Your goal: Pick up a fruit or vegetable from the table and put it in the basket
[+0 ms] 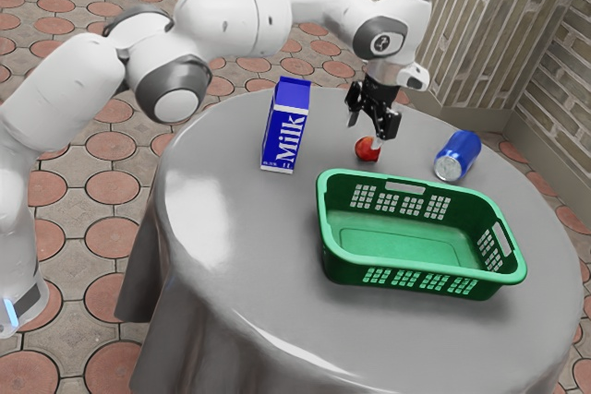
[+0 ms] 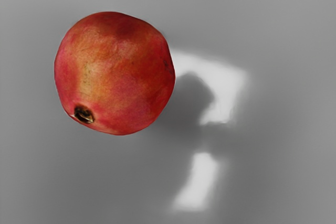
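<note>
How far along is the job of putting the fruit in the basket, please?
The approach looks nearly done: my open gripper hangs just above the red fruit. Nothing is in hand yet: the fruit rests on the table. Left to do: close on it, lift it, carry it over and release it in the empty green basket.

wall: long brown-grey bricks with pale joints, upper right of the exterior view
baseboard: plain band along the wall's foot
floor: rounded reddish tiles among grey-beige stones
table: round, centre to right
tablecloth: grey, hanging in folds, lower left
light: glossy white patches on the cloth
</note>
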{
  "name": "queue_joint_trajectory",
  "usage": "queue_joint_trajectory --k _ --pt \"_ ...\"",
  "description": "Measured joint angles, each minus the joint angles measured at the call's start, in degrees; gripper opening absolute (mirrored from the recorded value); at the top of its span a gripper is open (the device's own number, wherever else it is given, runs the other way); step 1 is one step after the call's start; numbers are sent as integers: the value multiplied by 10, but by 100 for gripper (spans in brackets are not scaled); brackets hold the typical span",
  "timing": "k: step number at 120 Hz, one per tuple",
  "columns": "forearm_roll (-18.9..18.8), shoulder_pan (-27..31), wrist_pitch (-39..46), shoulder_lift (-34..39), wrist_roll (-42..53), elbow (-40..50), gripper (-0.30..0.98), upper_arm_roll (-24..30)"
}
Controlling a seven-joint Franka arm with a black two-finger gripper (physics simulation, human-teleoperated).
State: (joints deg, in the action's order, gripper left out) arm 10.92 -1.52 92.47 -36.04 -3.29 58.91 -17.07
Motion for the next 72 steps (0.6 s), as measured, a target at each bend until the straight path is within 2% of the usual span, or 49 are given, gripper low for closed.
queue_joint_trajectory --k 72 --pt "-1 22 40 -6 -16 0 69 -5"
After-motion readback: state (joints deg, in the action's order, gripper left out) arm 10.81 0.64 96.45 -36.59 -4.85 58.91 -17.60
